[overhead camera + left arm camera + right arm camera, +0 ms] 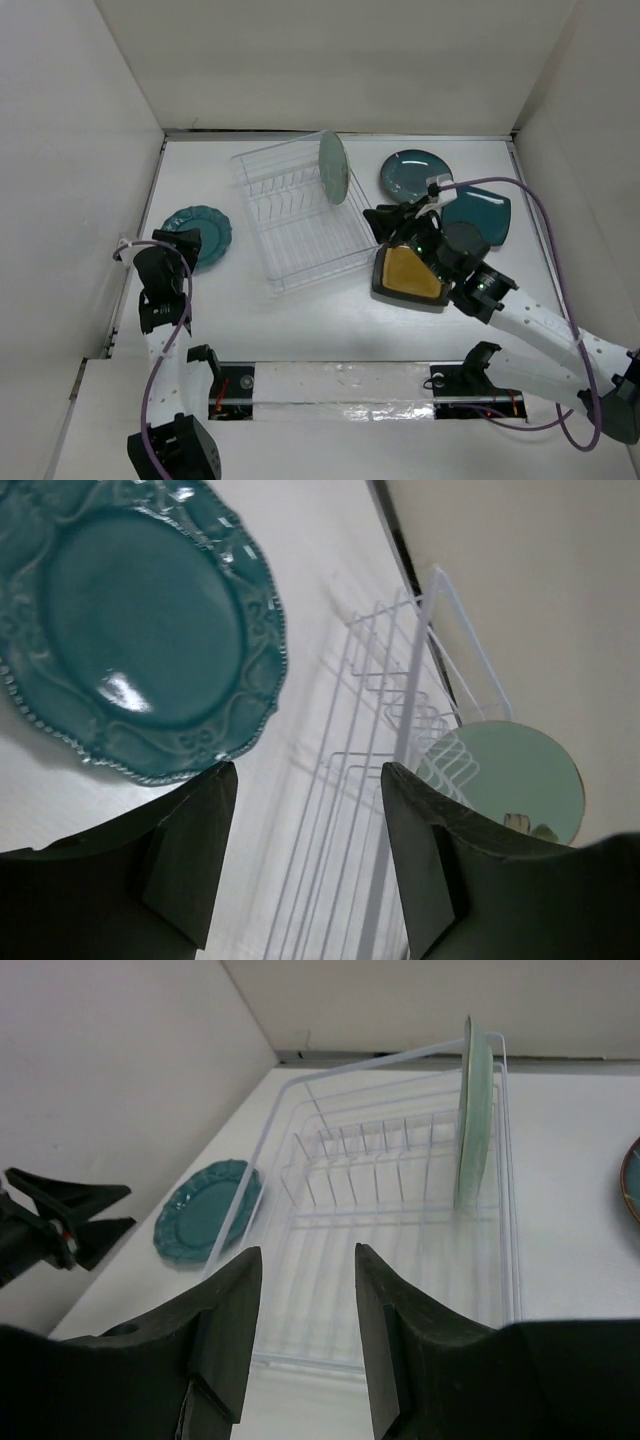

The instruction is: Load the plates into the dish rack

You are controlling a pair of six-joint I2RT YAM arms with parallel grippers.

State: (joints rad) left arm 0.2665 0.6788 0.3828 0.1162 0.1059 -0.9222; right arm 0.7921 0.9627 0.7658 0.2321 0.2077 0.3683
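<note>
- Far left of the table (240,320), the teal scalloped plate (205,232) lies flat, face up, well clear of the rack
- The left gripper (178,243) hangs at that plate's near-left edge; in the left wrist view its fingers (190,865) stand wide apart with nothing between them, and the plate (140,630) sits just beyond the tips
- In the middle is the dish rack (300,245), a clear tray lying flat; its long axis runs from the back wall toward the arms, with the near end swung a little to the right, and its rows of ribs stand upright
- The pale green plate (333,168) stands on edge in the rack's far right corner, close to the right side wall; the right wrist camera sees it almost edge-on (473,1110)
- Just off the rack's near right corner is the amber square plate (410,272), black rim showing, partly under the right arm; I cannot tell whether the arm touches it
- The right gripper (388,222) points toward the rack; its fingers (225,1340) are parted and grip nothing, framing the rack (400,1260)
- Behind it the dark teal round plate (415,175) lies flat
- Furthest right, the teal square plate (485,215) lies flat, partly hidden by the arm
</note>
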